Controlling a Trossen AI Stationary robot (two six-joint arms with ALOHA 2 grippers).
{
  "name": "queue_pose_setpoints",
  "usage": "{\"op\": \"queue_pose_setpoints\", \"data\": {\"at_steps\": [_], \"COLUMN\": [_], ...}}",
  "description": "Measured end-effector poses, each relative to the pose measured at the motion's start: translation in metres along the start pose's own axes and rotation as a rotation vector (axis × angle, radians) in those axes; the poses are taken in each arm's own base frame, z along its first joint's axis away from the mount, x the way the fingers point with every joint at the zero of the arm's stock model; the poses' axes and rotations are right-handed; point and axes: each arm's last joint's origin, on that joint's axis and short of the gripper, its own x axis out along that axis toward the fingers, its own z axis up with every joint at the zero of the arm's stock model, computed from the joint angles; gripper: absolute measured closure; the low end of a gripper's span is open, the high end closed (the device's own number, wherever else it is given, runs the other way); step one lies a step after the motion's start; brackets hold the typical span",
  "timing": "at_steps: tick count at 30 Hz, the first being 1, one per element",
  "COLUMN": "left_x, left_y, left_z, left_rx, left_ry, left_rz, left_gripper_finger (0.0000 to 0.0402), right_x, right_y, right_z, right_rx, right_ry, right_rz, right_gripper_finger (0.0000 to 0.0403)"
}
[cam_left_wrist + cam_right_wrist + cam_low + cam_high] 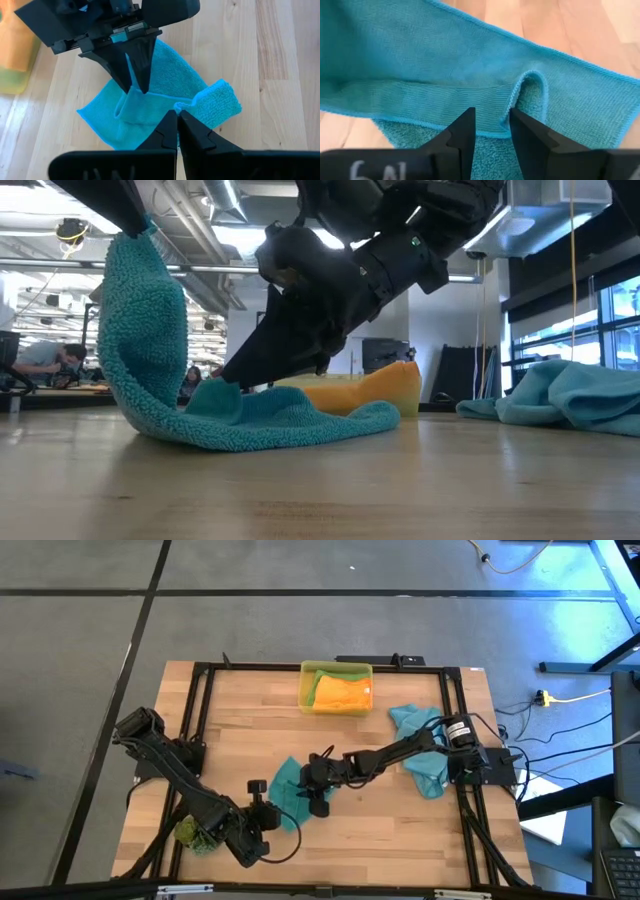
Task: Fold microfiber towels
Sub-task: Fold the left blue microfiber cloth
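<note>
Low view shows the teal towel (250, 415) on the table near the yellow bin (336, 687), one corner lifted by the left gripper (177, 125), pinched shut on it. Judged best: carry that corner over evenly while the right gripper (491, 127), partly spread, pins the middle fold. Both arms reach low, nearly meeting.

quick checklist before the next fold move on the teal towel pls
1. Left gripper shut on the teal towel edge, lifting it: ok.
2. Right gripper down at the towel's fold, fingers either side of its hem: ok.
3. Right grip actually pinching cloth: not yet.
4. Towel flat and square on the table: not ok, bunched and folded over.
5. Second teal towel clear of the work area: ok, off by the right arm's base.
</note>
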Motion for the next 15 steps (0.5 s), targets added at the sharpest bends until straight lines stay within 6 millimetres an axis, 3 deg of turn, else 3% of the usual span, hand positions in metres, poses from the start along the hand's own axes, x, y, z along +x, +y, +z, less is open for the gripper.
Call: {"op": "queue_pose_setpoints", "data": {"at_steps": [15], "left_x": [0.0], "left_y": [0.0], "left_z": [0.0], "left_rx": [0.018], "left_ry": [-0.001], "left_rz": [0.0], "left_gripper_finger": [0.0401], "right_x": [-0.0003], "right_y": [-0.0009], "right_z": [0.0021], "right_rx": [-0.013], "right_ry": [0.001], "right_rz": [-0.041], "right_gripper_finger": [0.0281]}}
